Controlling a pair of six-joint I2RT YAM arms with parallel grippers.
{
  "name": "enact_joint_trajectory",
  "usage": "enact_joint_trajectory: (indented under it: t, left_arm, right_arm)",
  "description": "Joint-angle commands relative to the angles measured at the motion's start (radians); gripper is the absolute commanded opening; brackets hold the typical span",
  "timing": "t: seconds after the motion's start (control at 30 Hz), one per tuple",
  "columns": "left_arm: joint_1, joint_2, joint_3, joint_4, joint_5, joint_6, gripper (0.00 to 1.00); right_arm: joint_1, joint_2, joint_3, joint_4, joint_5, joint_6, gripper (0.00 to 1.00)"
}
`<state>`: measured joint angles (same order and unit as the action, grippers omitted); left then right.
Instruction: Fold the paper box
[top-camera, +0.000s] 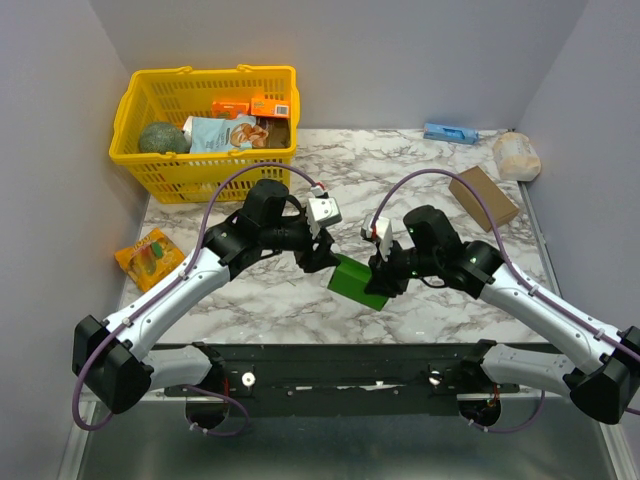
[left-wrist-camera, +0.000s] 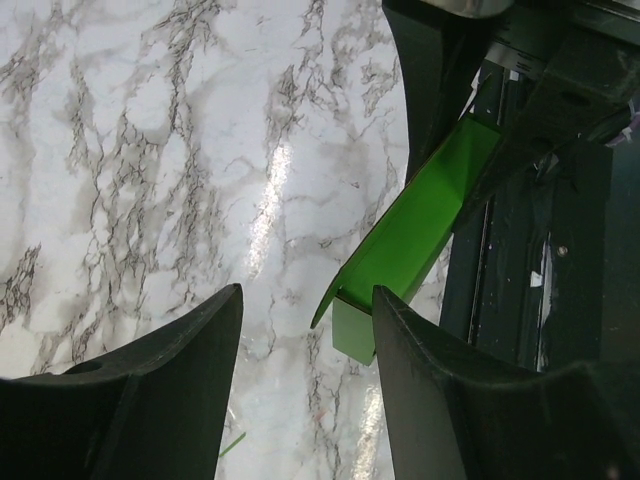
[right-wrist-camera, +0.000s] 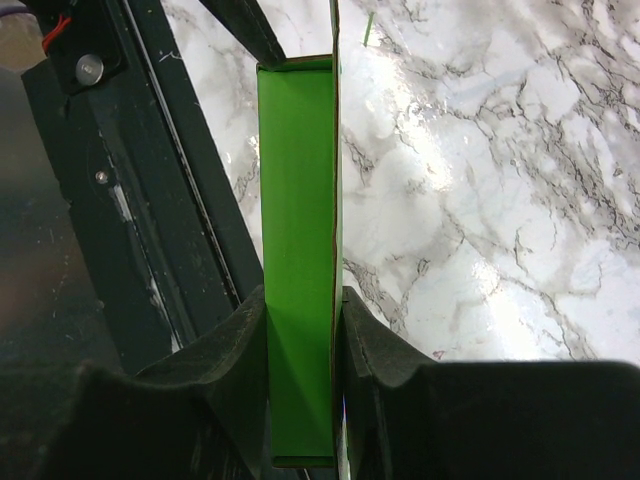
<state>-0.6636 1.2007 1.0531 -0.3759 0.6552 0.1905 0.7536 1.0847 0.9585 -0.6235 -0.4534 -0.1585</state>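
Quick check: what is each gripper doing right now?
Left gripper: open, jaws apart beside the paper box, not gripping it.
Right gripper: closed on the paper box.

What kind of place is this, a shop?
Most likely a robot test bench in a lab, not a shop: the left arm and right arm are mounted at a marble-look table, plain grey walls box it in, and the yellow basket of groceries looks like a prop.

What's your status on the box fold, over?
Left gripper open, beside paper box. Right gripper shut on it. Yellow basket, brown box well off to the sides.
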Motion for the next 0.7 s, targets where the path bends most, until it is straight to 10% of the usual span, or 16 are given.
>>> enact_joint_trajectory:
  t: [0.0, 0.67]
  left_arm:
    - [-0.007, 0.003, 0.024, 0.034, 0.029, -0.006, 0.6]
    - [-0.036, 0.03, 0.031, 0.031, 0.024, -0.04, 0.22]
  right_arm:
    - [0.009, 0.003, 0.026, -0.01, -0.014, -0.01, 0.32]
    - [0.013, 0.018, 0.026, -0.01, 0.074, -0.007, 0.29]
